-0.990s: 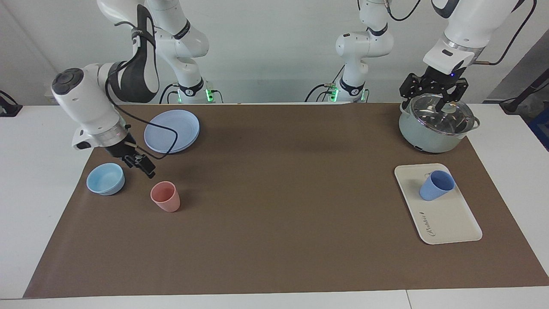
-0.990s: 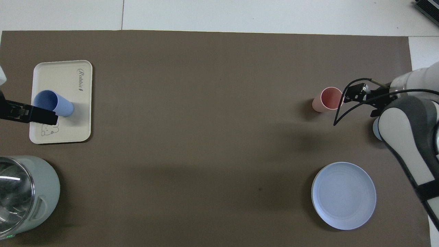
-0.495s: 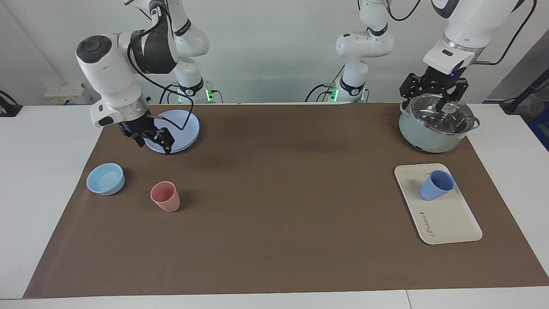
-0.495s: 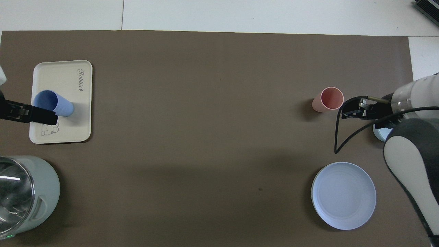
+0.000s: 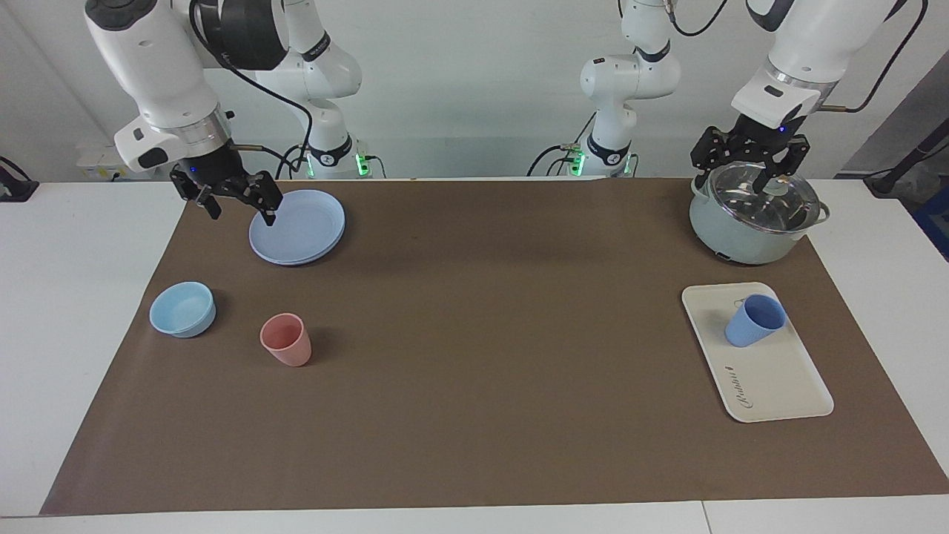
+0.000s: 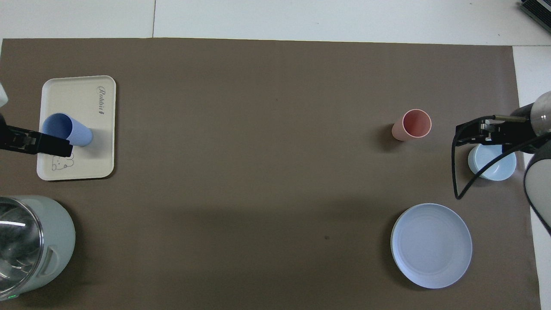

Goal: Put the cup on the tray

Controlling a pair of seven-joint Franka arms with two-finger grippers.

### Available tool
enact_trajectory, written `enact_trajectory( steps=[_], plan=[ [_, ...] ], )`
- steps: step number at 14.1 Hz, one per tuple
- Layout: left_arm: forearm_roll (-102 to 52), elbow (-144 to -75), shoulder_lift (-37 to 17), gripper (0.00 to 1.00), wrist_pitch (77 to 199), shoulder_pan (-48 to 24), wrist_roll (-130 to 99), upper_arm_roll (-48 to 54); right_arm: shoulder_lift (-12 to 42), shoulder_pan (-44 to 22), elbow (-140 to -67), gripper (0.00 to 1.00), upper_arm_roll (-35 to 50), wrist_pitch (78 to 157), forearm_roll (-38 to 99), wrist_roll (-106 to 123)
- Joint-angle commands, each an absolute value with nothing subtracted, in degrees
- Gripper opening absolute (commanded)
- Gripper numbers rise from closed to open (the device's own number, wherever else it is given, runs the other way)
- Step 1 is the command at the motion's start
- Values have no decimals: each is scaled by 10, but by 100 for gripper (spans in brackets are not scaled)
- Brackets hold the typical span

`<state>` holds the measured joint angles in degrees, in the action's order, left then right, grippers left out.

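Bright, even indoor light in 2 sharp views. Soft shadows lie on the brown mat [image 5: 474,334] beside each object. White glare streaks the pot's glass lid [image 5: 764,194]. No blur.

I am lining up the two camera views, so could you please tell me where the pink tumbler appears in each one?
Facing view: the pink tumbler stands upright on the brown mat, low at that picture's left.
Overhead view: the pink tumbler sits at mid-height toward that picture's right.
Shared landmark: the light-blue bowl stands beside it, toward the right arm's end.
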<state>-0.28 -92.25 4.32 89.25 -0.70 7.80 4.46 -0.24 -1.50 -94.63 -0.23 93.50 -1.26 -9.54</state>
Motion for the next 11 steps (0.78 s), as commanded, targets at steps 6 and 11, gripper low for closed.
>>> enact_trajectory(
  steps=[6,11],
  plan=[
    [-8,-937,56,100,898,-6,74,42,26,-4,-912,100,1,909,-13,-73],
    [-8,-938,56,100,898,-6,74,42,19,-5,-911,100,3,887,-12,-40]
  ],
)
